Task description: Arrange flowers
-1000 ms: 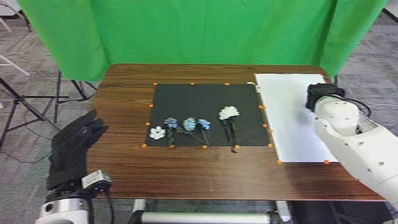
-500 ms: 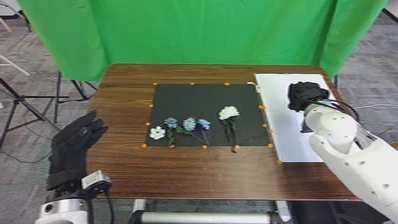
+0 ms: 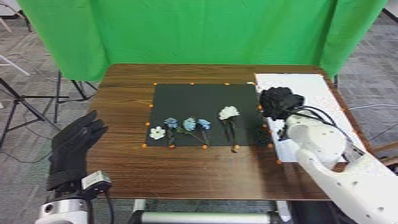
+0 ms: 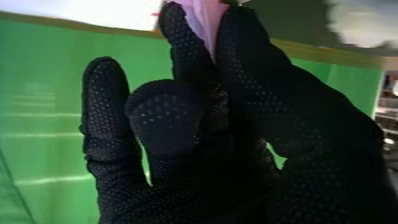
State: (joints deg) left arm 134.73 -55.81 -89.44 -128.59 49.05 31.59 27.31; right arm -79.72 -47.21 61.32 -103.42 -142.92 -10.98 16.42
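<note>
In the head view, my right hand (image 3: 281, 102) is over the left edge of the white sheet, beside the black mat (image 3: 195, 95). The right wrist view has that hand (image 4: 200, 130) pinching a pink flower (image 4: 210, 15) between thumb and finger. On the mat lie a small white flower (image 3: 157, 133), several blue flowers (image 3: 189, 124) and a larger white flower (image 3: 229, 112) with a long dark stem. That larger bloom (image 4: 366, 22) is near the pinched one. My left hand (image 3: 75, 141) rests with relaxed, extended fingers off the table's left side.
Small orange markers line the mat on the brown wooden table (image 3: 178, 175). The white sheet (image 3: 293, 82) lies along the table's right side, under my right arm. A green curtain (image 3: 204, 30) hangs behind the table.
My right hand has moved left across the white sheet, from its right side to its left edge by the mat. The left hand and the flowers on the mat have stayed put.
</note>
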